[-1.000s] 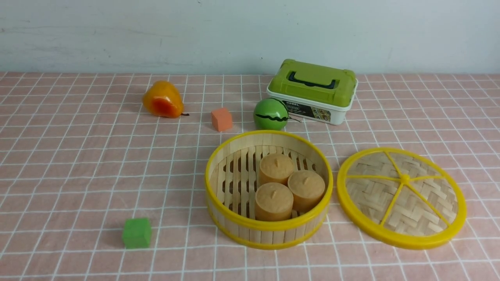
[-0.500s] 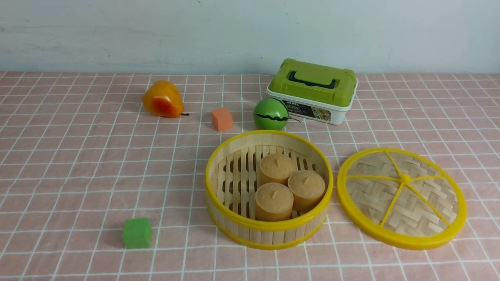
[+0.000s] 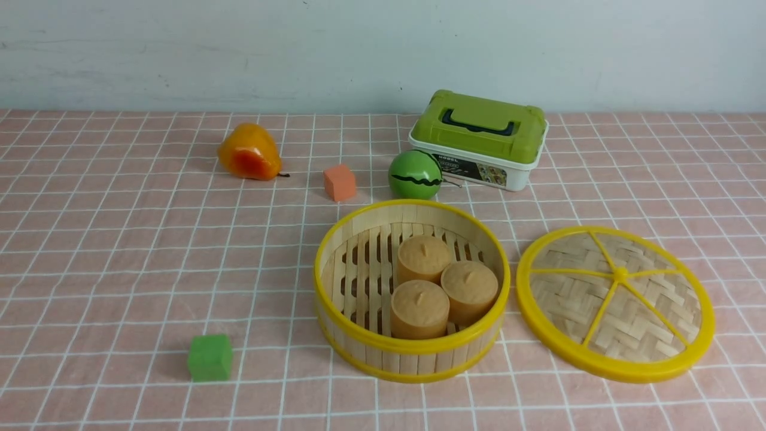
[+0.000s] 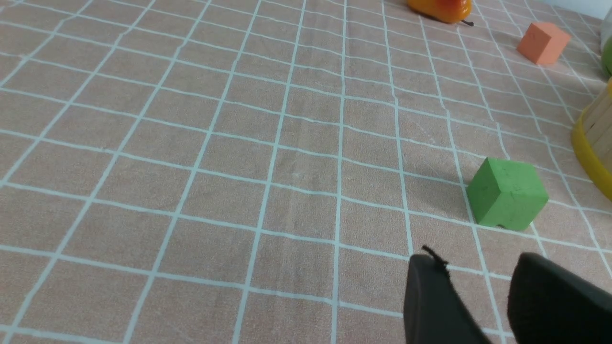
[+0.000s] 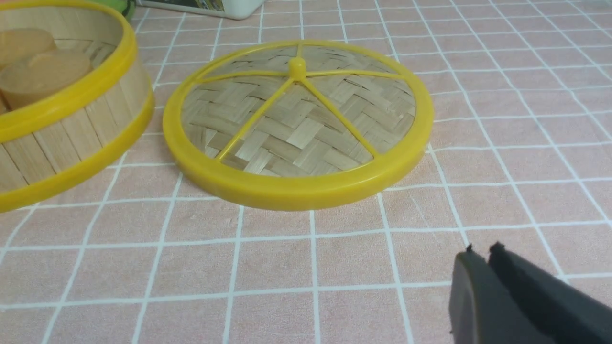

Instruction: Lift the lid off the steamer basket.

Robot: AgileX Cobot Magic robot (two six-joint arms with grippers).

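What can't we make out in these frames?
- Basket floor under the three buns: hidden by them, front view.
- White box label: too small.
- Left gripper and right gripper: cut off by the frame edge in the wrist views, absent from the front view.

"Where is the front camera?"
"Up high, looking ahead and down at the whole table [image 3: 119, 251]."
"And the wrist ones?"
"Low and close. The left one sees the green block [image 4: 507, 193], with the steamer basket [image 4: 595, 143] at 3 o'clock. The right one sees the lid [image 5: 299, 124], basket at 9 o'clock. The front view shows all three too."
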